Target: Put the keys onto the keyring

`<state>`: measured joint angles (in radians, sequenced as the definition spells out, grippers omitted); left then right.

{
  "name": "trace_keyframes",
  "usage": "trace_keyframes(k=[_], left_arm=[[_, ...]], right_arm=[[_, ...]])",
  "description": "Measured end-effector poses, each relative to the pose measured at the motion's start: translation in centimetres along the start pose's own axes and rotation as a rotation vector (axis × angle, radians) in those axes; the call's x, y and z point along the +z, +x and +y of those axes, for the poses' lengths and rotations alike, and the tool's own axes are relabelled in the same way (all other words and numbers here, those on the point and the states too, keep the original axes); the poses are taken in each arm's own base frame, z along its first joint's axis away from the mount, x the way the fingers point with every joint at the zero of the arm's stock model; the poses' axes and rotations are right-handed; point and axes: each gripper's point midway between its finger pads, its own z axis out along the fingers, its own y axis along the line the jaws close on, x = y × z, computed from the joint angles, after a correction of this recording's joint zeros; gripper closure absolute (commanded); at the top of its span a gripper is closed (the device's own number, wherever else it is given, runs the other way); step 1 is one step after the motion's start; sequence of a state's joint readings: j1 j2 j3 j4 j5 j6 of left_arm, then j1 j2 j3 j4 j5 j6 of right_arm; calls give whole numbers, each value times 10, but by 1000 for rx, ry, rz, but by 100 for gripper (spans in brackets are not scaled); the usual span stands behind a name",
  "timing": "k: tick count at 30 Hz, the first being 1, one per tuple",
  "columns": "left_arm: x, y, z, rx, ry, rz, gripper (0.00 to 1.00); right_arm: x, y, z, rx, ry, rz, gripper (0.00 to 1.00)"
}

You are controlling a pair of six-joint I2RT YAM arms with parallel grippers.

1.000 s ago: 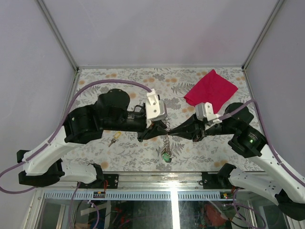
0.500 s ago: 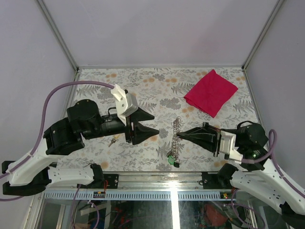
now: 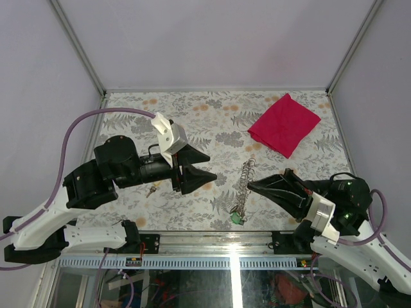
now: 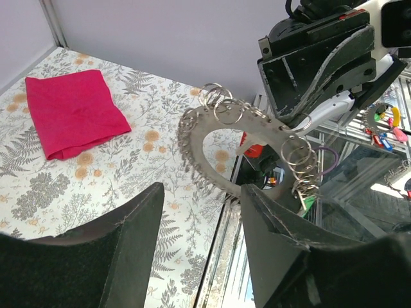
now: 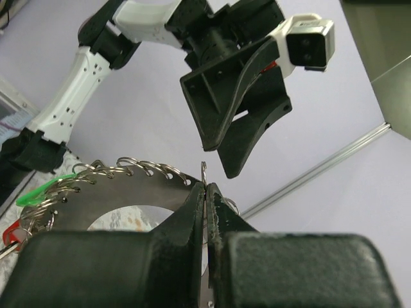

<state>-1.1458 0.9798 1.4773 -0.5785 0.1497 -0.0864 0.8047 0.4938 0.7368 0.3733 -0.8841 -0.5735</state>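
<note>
Top external view: the right gripper (image 3: pixel 250 185) is closed tight on the rim of the keyring (image 3: pixel 242 189), a flat metal ring hung all round with small split rings, and holds it on edge above the floral table (image 3: pixel 192 109), near the front edge and right of centre. A small green tag (image 3: pixel 236 219) hangs at the keyring's near end. The left gripper (image 3: pixel 210 165) hangs just to the left of the keyring, its jaws about half open with nothing between them, pointing towards it without touching.

The yellow key (image 3: pixel 152 190) lies on the table beside the left arm's forearm, well apart from the keyring and from both grippers. A folded red cloth (image 3: pixel 284 124) sits at the back right of the table.

The right wrist view shows the fingers pinched on the ring's thin edge, with the open left gripper facing them above. A bit of red shows at the ring's far end by the green tag; whether it is the red key I cannot tell.
</note>
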Motion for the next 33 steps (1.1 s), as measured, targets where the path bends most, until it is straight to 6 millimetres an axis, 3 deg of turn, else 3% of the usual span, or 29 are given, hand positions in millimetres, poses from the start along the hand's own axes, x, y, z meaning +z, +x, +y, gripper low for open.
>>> trace_keyframes(k=[11, 15, 28, 33], left_arm=[[-6, -21, -13, 19, 67, -88, 52], [-8, -33, -19, 43, 100, -137, 53], [1, -45, -34, 122, 197, -183, 56], [0, -52, -36, 148, 208, -213, 58]], right_arm=[[2, -38, -16, 137, 76, -145, 97], [7, -43, -24, 232, 104, -189, 97], [25, 2, -44, 590, 251, -190, 98], [31, 17, -41, 679, 253, -177, 98]])
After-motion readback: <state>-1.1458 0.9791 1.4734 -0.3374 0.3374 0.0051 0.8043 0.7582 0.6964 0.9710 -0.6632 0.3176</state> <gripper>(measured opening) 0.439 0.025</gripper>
